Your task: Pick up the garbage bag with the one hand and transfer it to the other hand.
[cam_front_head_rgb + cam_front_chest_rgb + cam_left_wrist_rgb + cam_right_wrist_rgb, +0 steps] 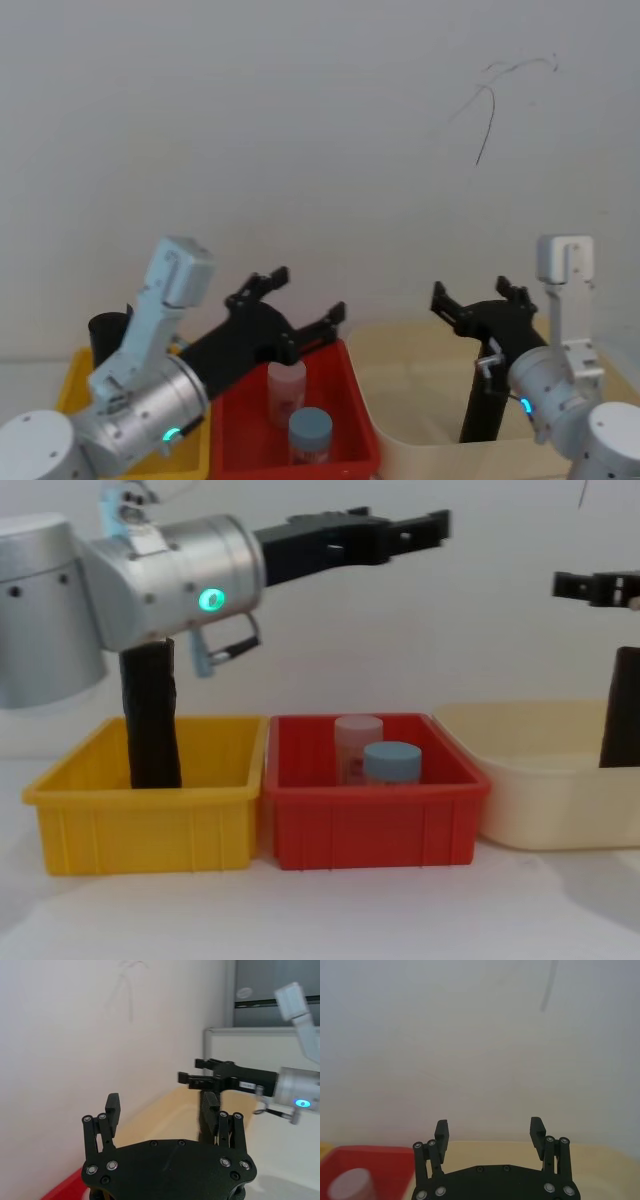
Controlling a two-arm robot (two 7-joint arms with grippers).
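Garbage bag [152, 725] stands upright in yellow bin [140, 825], untouched. Green-lit left gripper [305, 295] hangs above red bin [370, 825], fingers spread, empty. Blue-lit right gripper [472, 292] above cream bin [540, 800], fingers likewise apart; second black roll [622, 710] below it.

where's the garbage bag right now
In the chest view, the garbage bag stands in the yellow bin on the robot's left, beside the red bin.
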